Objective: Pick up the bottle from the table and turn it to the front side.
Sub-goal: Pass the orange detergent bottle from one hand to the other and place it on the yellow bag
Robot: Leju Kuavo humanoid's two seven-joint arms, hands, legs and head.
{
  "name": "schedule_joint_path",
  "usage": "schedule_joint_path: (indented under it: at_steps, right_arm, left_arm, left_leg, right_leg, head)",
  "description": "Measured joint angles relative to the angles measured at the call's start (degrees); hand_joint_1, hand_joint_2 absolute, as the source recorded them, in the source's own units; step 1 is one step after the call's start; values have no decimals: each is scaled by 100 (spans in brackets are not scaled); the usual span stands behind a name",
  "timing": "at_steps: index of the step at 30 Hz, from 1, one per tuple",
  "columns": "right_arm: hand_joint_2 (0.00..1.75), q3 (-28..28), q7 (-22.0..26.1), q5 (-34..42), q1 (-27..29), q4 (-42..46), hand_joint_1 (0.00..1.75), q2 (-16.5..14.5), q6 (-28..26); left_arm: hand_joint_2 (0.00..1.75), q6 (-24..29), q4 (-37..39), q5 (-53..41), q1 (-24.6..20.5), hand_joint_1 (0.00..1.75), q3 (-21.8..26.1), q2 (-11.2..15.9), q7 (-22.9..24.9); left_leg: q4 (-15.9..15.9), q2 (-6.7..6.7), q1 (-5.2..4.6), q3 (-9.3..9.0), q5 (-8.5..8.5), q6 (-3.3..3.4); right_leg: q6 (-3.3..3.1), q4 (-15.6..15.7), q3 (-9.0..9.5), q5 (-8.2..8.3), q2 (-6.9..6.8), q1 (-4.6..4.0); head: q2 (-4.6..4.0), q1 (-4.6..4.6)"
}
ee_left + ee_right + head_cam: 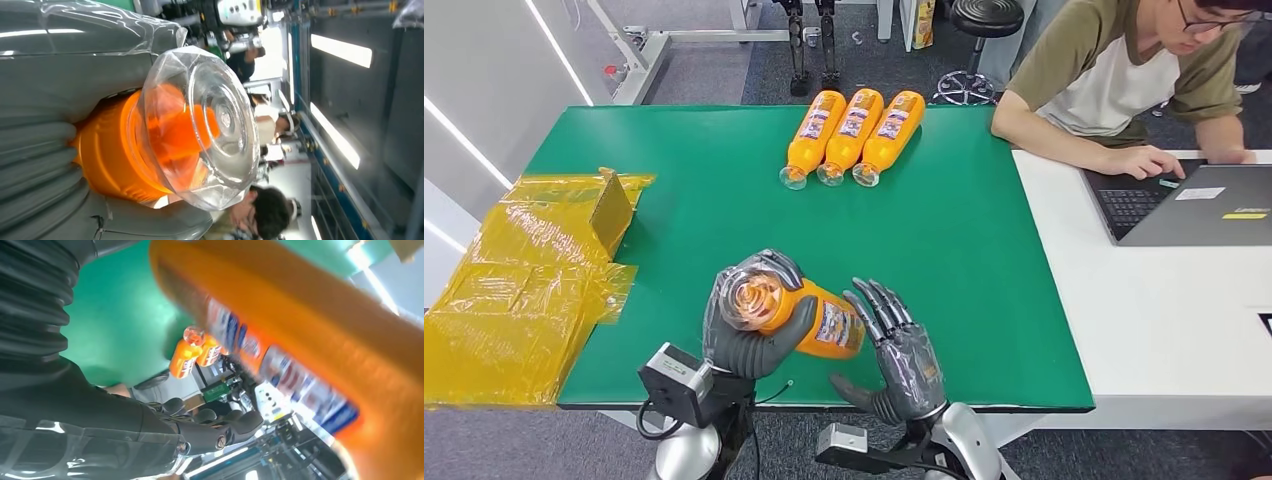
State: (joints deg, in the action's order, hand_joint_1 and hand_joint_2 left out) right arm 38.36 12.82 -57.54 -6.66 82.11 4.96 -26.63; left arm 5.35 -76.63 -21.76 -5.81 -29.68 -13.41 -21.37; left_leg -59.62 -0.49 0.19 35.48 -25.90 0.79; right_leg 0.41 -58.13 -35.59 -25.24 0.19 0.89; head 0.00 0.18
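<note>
1. Left hand (pixel 754 325) grasps the orange plastic bottle with clear faceted cap (pixel 799 315), held above the green table mat (pixel 954 240), near its front edge.
2. Right hand (pixel 902 352) released, fingers spread, just beside the bottle's base end.
3. Three matching orange bottles (pixel 852 135) lie side by side at the mat's far edge.

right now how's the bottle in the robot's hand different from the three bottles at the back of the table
The held bottle is gripped near its cap end by the left hand at the near edge of the table; the three bottles lie untouched in a row at the far edge. The held bottle stands alone, with the right hand open beside it; the three lie side by side. All are orange with clear caps and labels.
</note>
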Motion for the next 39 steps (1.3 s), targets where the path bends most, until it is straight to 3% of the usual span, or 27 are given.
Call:
schedule_joint_path:
  at_steps: [6, 11, 14, 18, 25, 28, 32, 39]
  right_arm:
    - [175, 26, 228, 407, 60, 79, 0, -158, -514]
    - [175, 38, 392, 898, 210, 304, 0, -251, -714]
    - [175, 39, 528, 1622, 284, 466, 0, -270, -750]
    - [175, 39, 710, 2262, 389, 652, 0, -287, -765]
    - [175, 39, 855, 2546, 452, 776, 0, -380, -771]
    - [175, 39, 822, 2545, 437, 803, 0, -461, -702]
    - [175, 34, 750, 2528, 422, 895, 0, -532, -549]
    - [175, -9, 700, 2512, 303, 982, 0, -589, -345]
  left_arm:
    - [175, 774, -20, 66, 20, 175, 210, -28, 25]
    - [175, 2015, -189, -1551, 69, 175, 522, 76, 651]
    - [175, 2198, -388, -2619, 188, 175, 774, 318, 1215]
    - [175, 2349, -640, -3564, 386, 175, 1250, 699, 1617]
    - [175, 2547, -566, -4566, 390, 175, 1838, 1686, 1848]
    - [175, 2340, -87, -4651, 99, 175, 1860, 2137, 1772]
    - [175, 2088, 1066, -4685, -641, 175, 1808, 2611, 1528]
    - [175, 2054, 3210, -5756, -1843, 175, 1198, 2983, 1536]
  left_leg:
    - [1, 1, 1, 0, 0, 0]
    - [4, 0, 3, 0, 0, -1]
    - [5, 7, 3, -1, -1, -2]
    - [5, 11, 5, -3, -2, -4]
    - [6, 9, 14, -5, -2, -12]
    - [6, 5, 18, -6, 5, -23]
    - [6, 6, 23, -5, 13, -34]
    - [4, 20, 24, -8, 20, -43]
  right_leg:
    - [-1, -1, 0, 0, 1, -1]
    - [-4, -3, 0, -3, 0, -1]
    - [-12, -4, 0, -8, 2, -2]
    - [-16, -6, -1, -11, 3, -4]
    - [-24, -10, -2, -14, 2, -12]
    - [-31, -11, -4, -12, 1, -15]
    - [-44, -13, -7, -1, 2, -19]
    - [-54, -15, -10, 10, 13, -19]
  head:
    - [0, 0]
    - [0, 0]
    - [0, 0]
    - [0, 1]
    - [0, 1]
    - [0, 1]
    - [0, 2]
    - [0, 2]
